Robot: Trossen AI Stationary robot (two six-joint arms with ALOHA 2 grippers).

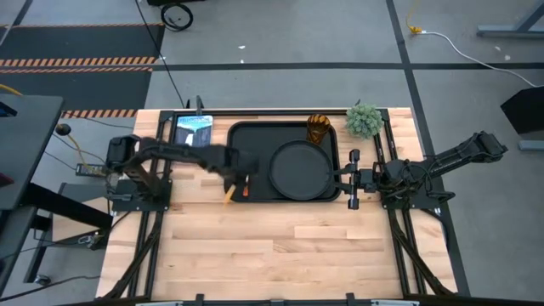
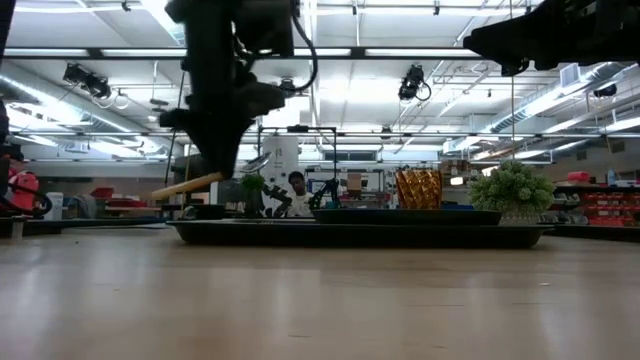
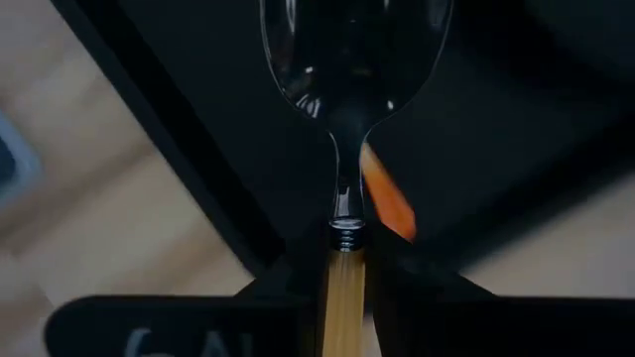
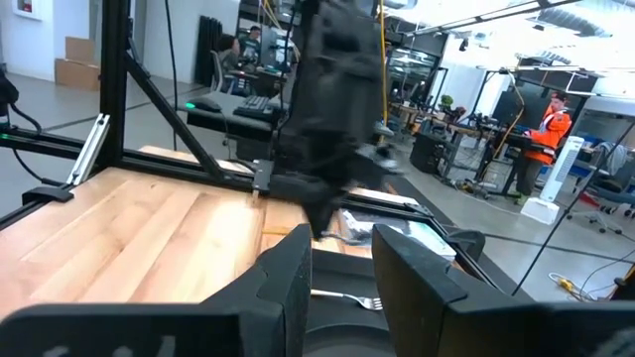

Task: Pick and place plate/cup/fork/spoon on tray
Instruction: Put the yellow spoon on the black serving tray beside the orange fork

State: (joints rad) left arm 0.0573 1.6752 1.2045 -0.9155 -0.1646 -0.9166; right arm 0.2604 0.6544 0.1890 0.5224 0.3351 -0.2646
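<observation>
The black tray (image 1: 255, 140) lies at the table's far middle. On it sit the round black plate (image 1: 299, 168) and, at its far right corner, the amber cup (image 1: 317, 127), which also shows in the low view (image 2: 418, 188). My left gripper (image 1: 234, 177) is over the tray's near left part, shut on the spoon (image 3: 352, 59). The fork lies under it, its orange handle (image 1: 246, 189) at the tray's near rim and its prongs (image 4: 362, 300) on the tray. My right gripper (image 1: 353, 178) is open and empty, just right of the tray. My left gripper pinches the spoon's yellow-orange handle (image 3: 342, 293) between its two fingers, close to the metal neck. The fingers come from above, pointing down, across the handle. The spoon is lifted clear of the tray and tilted, its handle end (image 2: 185, 185) lower and its bowl (image 2: 262, 160) higher.
A small green potted plant (image 1: 364, 119) stands on the table just beyond the tray's far right corner. A blue-and-black flat object (image 1: 194, 129) lies left of the tray. The table's near half is bare wood (image 1: 280, 246). People are in the room behind.
</observation>
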